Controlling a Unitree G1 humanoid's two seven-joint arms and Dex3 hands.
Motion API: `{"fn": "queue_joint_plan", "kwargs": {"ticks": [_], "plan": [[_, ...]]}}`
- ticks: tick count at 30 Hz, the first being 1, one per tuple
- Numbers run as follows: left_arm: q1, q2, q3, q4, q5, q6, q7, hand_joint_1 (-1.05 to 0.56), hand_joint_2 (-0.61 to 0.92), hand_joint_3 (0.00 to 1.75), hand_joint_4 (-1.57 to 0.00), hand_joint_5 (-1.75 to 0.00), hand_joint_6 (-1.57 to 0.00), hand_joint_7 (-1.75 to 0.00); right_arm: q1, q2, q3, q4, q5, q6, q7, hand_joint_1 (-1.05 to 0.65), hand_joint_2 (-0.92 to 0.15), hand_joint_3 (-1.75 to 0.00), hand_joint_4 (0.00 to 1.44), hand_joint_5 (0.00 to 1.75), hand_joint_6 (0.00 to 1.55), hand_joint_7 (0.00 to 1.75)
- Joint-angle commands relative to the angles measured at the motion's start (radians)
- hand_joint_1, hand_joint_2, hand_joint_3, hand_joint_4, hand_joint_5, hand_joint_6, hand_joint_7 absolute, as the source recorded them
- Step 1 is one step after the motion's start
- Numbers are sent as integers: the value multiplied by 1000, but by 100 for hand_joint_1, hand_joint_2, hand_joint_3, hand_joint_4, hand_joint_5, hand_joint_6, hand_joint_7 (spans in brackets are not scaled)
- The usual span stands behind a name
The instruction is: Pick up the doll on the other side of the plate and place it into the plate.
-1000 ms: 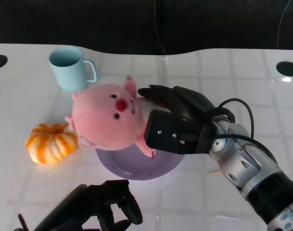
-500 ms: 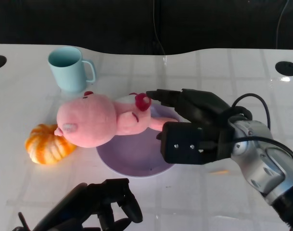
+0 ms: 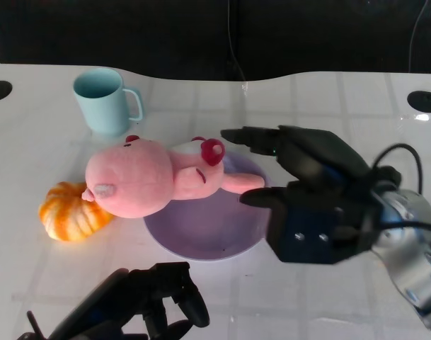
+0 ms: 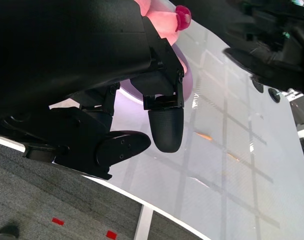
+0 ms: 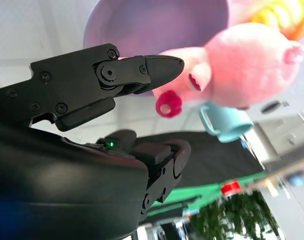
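Note:
A pink plush pig doll (image 3: 148,174) lies on its side, its body and legs over the far left rim of the purple plate (image 3: 208,234) and its head off the plate, against the pumpkin. My right hand (image 3: 307,191) hovers over the plate's right side with fingers spread, holding nothing and apart from the doll. The right wrist view shows the doll (image 5: 241,65) and the plate (image 5: 156,25) beyond my empty fingers (image 5: 152,70). My left hand (image 3: 141,304) rests near the table's front edge, fingers curled around nothing, also in the left wrist view (image 4: 117,100).
A light blue mug (image 3: 105,101) stands behind the doll at the far left. An orange pumpkin (image 3: 72,212) lies left of the plate, touching the doll's head. The white table (image 3: 342,99) has round holes at its far corners.
A few seconds ago my right hand held the doll upright over the plate. It has let go, the doll has tipped onto its side, and the hand has drawn back to the right.

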Motion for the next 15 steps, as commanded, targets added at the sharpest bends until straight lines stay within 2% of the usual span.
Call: {"fn": "queue_joint_plan", "kwargs": {"ticks": [1, 3, 6, 12, 13, 14, 15], "plan": [[-1, 6, 0, 2, 11, 4, 14, -16, 81, 67, -60, -175, -59, -130, 65, -24, -59, -53, 51, -50, -31, -48, -92, -27, 60, 69, 62, 16], [-3, 4, -4, -1, 17, 10, 17, -16, 82, 67, -60, -175, -59, -130, 121, -28, -97, -90, 96, -77, -37, -44, -92, -24, 67, 77, 69, 19], [-7, -1, -9, -3, 24, 21, 19, -17, 82, 66, -61, -175, -60, -130, 198, -46, -144, -127, 144, -144, -53, -28, -92, -17, 73, 96, 83, 24], [-14, -9, -16, -9, 35, 39, 28, -17, 81, 67, -58, -172, -61, -131, 328, -75, -223, -178, 218, -235, -57, -8, -88, -20, 78, 111, 98, 33], [-15, -9, -16, -11, 38, 43, 29, -18, 81, 66, -58, -171, -61, -131, 351, -82, -235, -194, 225, -239, -53, -5, -81, -35, 80, 114, 100, 35], [-16, -10, -16, -13, 38, 49, 28, -18, 81, 66, -58, -170, -60, -131, 373, -89, -246, -208, 230, -246, -49, -1, -64, -73, 85, 117, 105, 40], [-17, -11, -15, -15, 36, 53, 27, -18, 82, 66, -58, -170, -60, -130, 392, -95, -255, -220, 238, -252, -45, 3, -54, -94, 88, 119, 108, 44]]}}
